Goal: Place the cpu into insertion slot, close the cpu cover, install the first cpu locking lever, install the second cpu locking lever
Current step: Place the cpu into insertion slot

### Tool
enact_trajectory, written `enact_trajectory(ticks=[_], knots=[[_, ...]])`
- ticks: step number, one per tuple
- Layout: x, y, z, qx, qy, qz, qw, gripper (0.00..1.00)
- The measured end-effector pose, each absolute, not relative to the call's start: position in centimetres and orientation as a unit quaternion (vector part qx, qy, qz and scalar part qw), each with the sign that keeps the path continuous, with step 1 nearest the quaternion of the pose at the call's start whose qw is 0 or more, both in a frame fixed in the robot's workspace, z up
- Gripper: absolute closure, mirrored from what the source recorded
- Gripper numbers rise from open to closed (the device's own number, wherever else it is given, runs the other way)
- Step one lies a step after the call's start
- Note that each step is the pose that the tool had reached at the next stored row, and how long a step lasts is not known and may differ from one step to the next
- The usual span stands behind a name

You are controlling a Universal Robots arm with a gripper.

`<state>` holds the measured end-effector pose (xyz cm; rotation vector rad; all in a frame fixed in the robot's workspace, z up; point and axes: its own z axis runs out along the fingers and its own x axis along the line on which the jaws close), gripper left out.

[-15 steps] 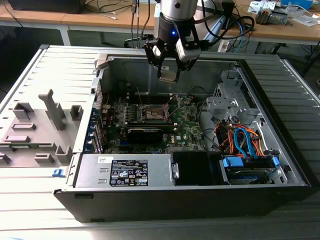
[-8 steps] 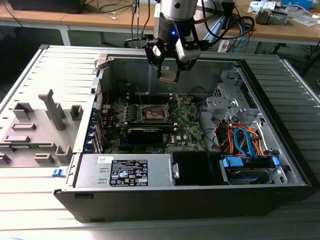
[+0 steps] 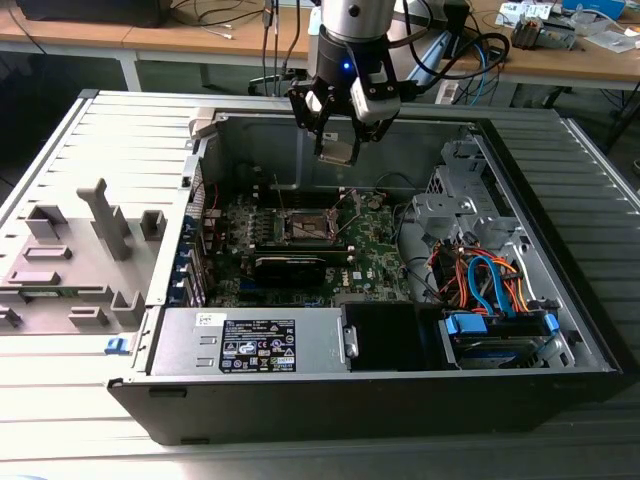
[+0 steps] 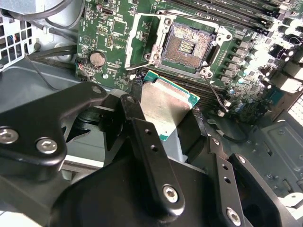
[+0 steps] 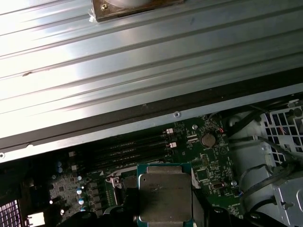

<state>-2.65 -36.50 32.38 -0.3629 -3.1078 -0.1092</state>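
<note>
silvery square cpu (image 4: 166, 105) in gripper (image 3: 338, 150)

silver-topped cpu (image 4: 163, 101) between the fingers (image 4: 135, 116), aloft near the open, empty insertion slot (image 4: 189, 45)

No print I can read. On the power supply (image 3: 250, 340), against the case (image 3: 400, 405) wall: dark label (image 3: 258, 352), small white sticker (image 3: 205, 318), lettering too small. Metal top of the cpu (image 5: 164, 196) I hold: no legible marking.

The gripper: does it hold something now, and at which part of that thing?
The gripper holds the cpu, pinched at two opposite edges; its metal top is uncovered.
</note>
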Motion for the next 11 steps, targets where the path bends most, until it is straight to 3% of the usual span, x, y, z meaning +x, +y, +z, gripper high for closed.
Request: enact_trajectory(ticks=[11], knots=[[-2.65,-36.5,32.37,-0.122,-0.992,-0.035,0.005,0.45]])
